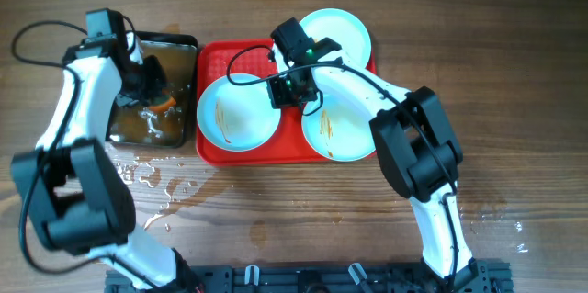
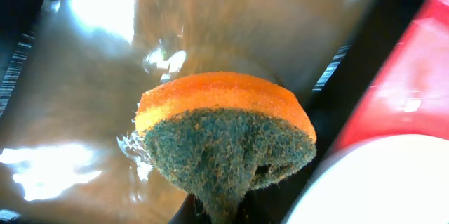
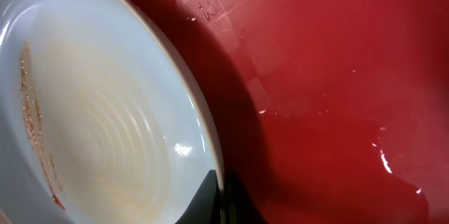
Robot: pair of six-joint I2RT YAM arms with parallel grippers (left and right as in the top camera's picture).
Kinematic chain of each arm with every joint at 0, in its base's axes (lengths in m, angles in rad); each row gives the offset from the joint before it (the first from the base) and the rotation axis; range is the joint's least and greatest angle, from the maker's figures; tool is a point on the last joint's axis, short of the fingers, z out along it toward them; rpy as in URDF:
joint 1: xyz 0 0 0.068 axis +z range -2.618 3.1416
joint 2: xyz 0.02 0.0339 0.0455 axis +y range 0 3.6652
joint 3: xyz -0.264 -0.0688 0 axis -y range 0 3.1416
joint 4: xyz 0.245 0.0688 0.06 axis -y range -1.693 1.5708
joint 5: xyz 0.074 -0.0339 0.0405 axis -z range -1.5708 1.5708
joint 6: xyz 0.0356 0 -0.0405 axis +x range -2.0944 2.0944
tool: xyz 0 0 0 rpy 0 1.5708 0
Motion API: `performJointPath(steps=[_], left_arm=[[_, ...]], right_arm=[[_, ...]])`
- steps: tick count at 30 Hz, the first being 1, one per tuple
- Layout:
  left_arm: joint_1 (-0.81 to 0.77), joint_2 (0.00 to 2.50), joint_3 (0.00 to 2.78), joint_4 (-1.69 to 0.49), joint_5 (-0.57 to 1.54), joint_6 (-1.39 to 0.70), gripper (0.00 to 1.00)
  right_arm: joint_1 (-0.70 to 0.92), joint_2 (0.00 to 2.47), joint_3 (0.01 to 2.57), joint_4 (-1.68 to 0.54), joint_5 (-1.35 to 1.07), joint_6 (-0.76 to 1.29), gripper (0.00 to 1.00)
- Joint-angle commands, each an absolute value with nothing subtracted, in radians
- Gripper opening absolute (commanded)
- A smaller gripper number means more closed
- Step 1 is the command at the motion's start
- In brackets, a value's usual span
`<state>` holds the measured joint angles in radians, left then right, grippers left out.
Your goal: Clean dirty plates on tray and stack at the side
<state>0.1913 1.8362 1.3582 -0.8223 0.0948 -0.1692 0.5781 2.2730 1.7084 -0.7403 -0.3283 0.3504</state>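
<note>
Plates, round, pale mint-white: three. These are the left plate (image 1: 237, 114), rear plate (image 1: 336, 36) and right plate (image 1: 342, 129). Brown smears show on two of them, left and right.
Red tray (image 1: 250, 154): one.
Black pan (image 1: 186, 73), holding brown water: one.
Orange sponge (image 2: 223, 129) with green scrub face: one.
Robot arms: two, left arm (image 1: 75, 100) and right arm (image 1: 367, 89).

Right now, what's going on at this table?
Left hand holds a wet orange-and-green sponge over the black pan of brownish water. Right hand pinches the rim of the smeared plate nearest the pan. All three plates are on the red tray; none stacked aside.
</note>
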Motion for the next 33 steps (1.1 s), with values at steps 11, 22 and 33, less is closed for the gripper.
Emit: performJointPath(steps=[11, 22, 33], left_arm=[[0.188, 1.756, 1.381, -0.848, 0.085, -0.160, 0.04], [0.188, 1.756, 1.381, -0.849, 0.076, -0.160, 0.04], [0.184, 1.749, 1.381, -0.846, -0.084, -0.177, 0.04]], right_arm=[[0.551, 2.297, 1.713, -0.754, -0.387, 0.310, 0.04], [0.551, 2.297, 1.713, -0.753, -0.387, 0.302, 0.04], [0.551, 2.297, 1.713, -0.749, -0.386, 0.291, 0.04]])
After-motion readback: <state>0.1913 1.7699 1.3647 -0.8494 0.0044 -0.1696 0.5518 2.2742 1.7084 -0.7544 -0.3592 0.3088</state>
